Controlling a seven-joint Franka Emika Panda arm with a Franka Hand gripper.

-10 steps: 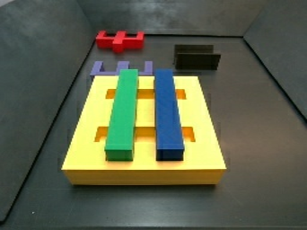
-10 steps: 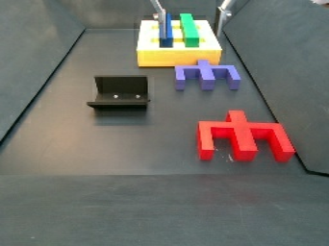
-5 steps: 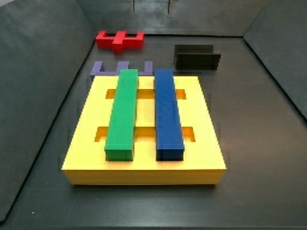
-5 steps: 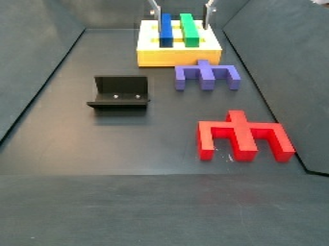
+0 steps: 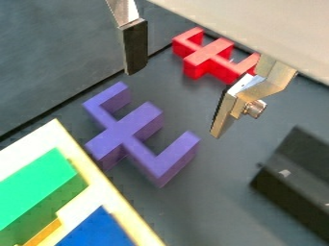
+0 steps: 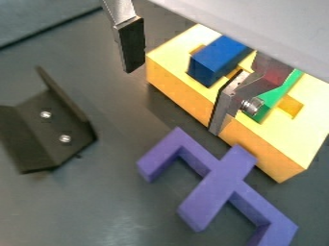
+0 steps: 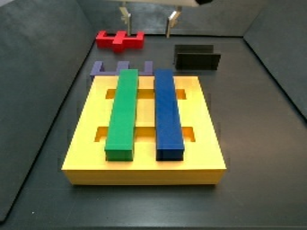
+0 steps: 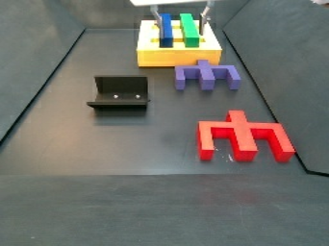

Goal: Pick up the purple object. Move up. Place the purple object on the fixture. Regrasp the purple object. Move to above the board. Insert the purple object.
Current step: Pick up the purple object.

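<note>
The purple object (image 7: pixel 120 67) lies flat on the dark floor just beyond the board's far end, half hidden by the board in that side view. It shows whole in a side view (image 8: pixel 206 75) and in one wrist view (image 5: pixel 135 135) (image 6: pixel 213 178). My gripper (image 7: pixel 150 16) hangs high above the floor, open and empty, with the fingers (image 5: pixel 131 43) wide apart. The purple object lies below it, offset towards the board. The board (image 7: pixel 90 135) is yellow and bears a green bar (image 7: pixel 122 112) and a blue bar (image 7: pixel 167 112). The black fixture (image 8: pixel 118 93) stands apart from them.
A red block (image 8: pixel 241 136) of like shape lies on the floor beyond the purple object, also in a wrist view (image 5: pixel 216 53). Dark walls enclose the floor on three sides. The fixture (image 7: pixel 198 57) stands to the side of the purple piece.
My gripper has come lower into view in both side views, with more of its fingers showing. The pieces, the board and the fixture have not moved.
</note>
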